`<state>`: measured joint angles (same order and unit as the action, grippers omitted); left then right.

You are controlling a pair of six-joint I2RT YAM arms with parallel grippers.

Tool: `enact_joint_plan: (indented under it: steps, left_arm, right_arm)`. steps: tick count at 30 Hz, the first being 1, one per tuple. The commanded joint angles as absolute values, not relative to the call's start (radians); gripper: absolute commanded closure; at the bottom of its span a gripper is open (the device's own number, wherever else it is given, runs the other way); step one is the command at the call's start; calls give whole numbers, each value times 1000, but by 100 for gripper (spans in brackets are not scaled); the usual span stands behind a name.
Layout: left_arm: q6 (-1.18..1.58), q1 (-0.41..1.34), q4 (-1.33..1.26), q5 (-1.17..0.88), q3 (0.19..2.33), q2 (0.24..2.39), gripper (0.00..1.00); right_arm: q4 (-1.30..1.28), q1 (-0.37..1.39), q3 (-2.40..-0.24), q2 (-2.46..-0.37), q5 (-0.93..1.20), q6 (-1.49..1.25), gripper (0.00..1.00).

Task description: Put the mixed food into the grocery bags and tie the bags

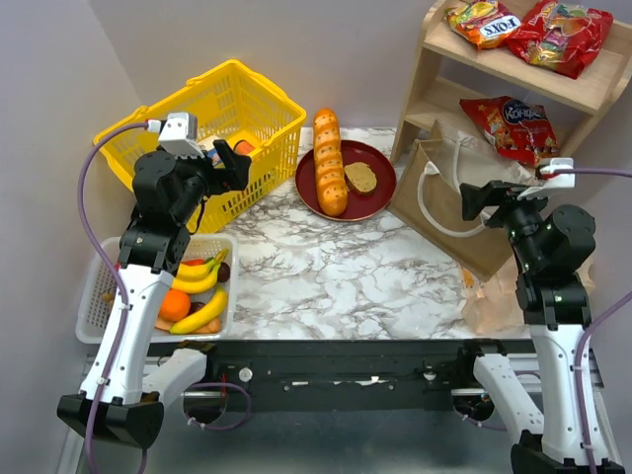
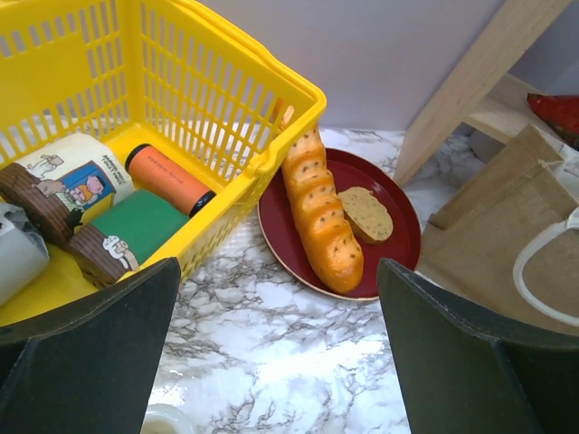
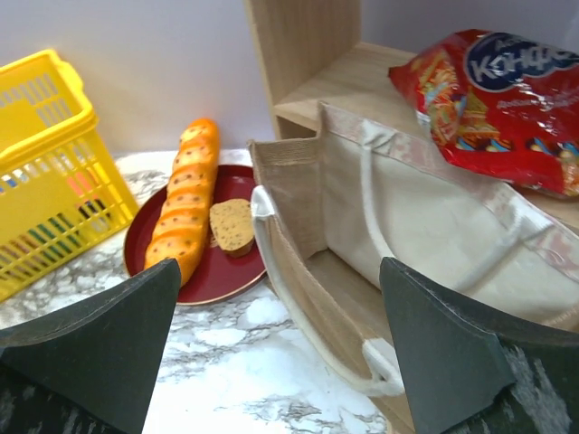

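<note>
Red and orange crisp packets [image 1: 558,35] lie on the wooden shelf, one [image 3: 498,99] just above the brown paper bag [image 1: 444,207]. That bag leans open against the shelf with its white rope handles hanging. A small brown slice of bread [image 1: 360,178] rests on the red plate [image 1: 380,158]. Bananas [image 1: 197,281] and an orange lie in the white mesh tray [image 1: 99,296]. The crinkly tan plastic bag [image 1: 489,301] lies at the right, partly behind my right arm. My left gripper [image 2: 280,362] hovers open beside the basket, holding nothing. Facing the paper bag's mouth, my right gripper [image 3: 280,353] is open and holds nothing.
A yellow basket [image 1: 207,128] with boxed and jarred goods stands at the back left. A long orange-brown loaf [image 1: 329,163] lies on the red plate beside the slice of bread. The wooden shelf [image 1: 425,89] fills the back right corner. The marble tabletop [image 1: 326,286] spreads between the arms.
</note>
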<state>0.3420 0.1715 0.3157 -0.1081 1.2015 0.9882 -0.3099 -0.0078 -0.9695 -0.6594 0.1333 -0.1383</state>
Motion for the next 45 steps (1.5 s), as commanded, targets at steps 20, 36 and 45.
enact_joint_plan:
  steps: [20, 36, 45]
  left_arm:
    - [251, 179, 160, -262, 957, 880, 1]
    - [245, 181, 138, -270, 931, 893, 1]
    - [241, 189, 137, -278, 928, 916, 1]
  right_arm:
    - [-841, 197, -1449, -1113, 6, -109, 4]
    - [-665, 284, -1580, -1485, -227, 74, 9]
    - [-600, 284, -1517, -1548, -181, 118, 77]
